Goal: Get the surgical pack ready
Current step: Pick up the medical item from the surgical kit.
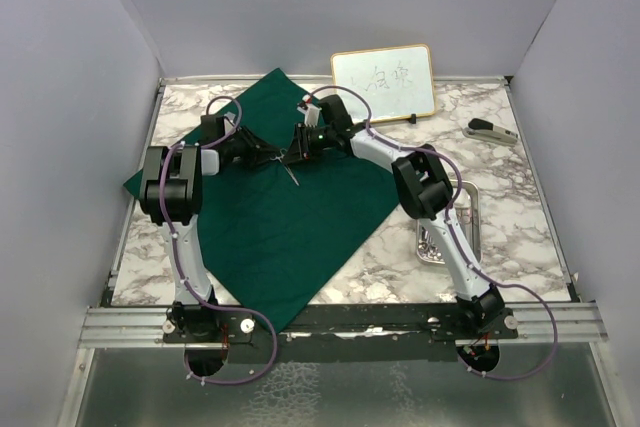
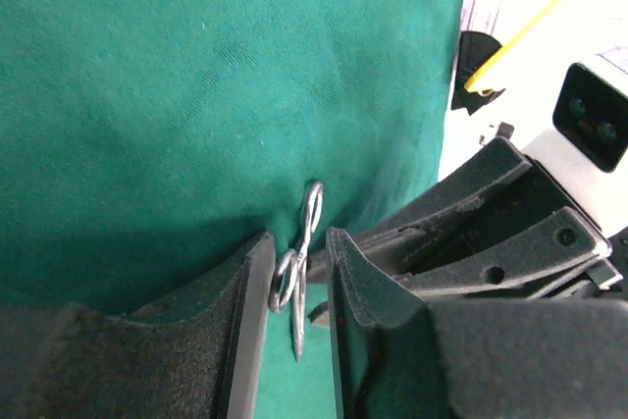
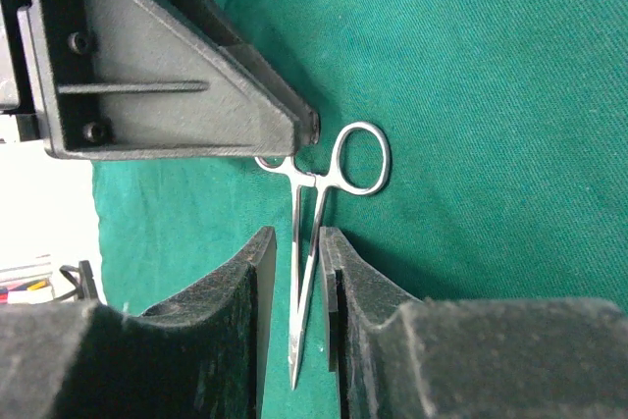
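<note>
Toward the near right of the marbled table (image 1: 400, 257), a small rectangular steel tray (image 1: 476, 222) is seen, shiny and shallow-rimmed, partly hidden by the right arm; small silver pieces lie inside it but are too small to identify. To its left, a large dark green cloth (image 1: 270, 237) is spread cornerwise, its weave soft and matte with faint creases. Farther back, over the cloth's middle, a slim polished forceps (image 3: 312, 182) with ring handles is seen between both arms. The right gripper (image 3: 296, 237) is partly open around its thin shanks. The left gripper (image 2: 299, 237) is set partly closed about the ring end, but whether its rough dark pads actually pinch cannot be told. A handover, or the laying of this instrument on the cloth, is judged to be the step in hand. A sure hold at the rings would be needed before the right gripper is drawn away. No gauze is seen. At the far edge a gold-framed whiteboard (image 1: 383, 82) is propped.
</note>
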You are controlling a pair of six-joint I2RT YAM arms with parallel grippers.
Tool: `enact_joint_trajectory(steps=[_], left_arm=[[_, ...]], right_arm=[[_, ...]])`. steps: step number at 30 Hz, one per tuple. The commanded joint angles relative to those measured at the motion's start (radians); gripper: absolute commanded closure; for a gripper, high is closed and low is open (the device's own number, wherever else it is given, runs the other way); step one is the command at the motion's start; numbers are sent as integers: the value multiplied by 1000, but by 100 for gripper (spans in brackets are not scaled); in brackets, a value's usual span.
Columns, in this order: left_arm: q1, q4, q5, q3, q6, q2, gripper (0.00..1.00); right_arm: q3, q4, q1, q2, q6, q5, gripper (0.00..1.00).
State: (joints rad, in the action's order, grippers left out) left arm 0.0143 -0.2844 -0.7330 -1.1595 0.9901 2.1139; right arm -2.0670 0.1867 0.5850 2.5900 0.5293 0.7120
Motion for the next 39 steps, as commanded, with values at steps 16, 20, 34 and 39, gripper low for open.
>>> enact_joint_trajectory(steps=[16,20,34,39], left_arm=[[-14,-76,-15,23,18,-67,100],[-21,-76,-69,50,27,-151,100],[-654,-95,153,-9,4,-288,100],[-843,-96,197,-270,42,-55,100]], right_arm=[[-14,169,-53,-272,-82,-78,67],[114,206,-80,-488,-133,-110,63],[555,468,-84,-1525,-288,-543,48],[479,551,-84,-1647,-281,-563,47]])
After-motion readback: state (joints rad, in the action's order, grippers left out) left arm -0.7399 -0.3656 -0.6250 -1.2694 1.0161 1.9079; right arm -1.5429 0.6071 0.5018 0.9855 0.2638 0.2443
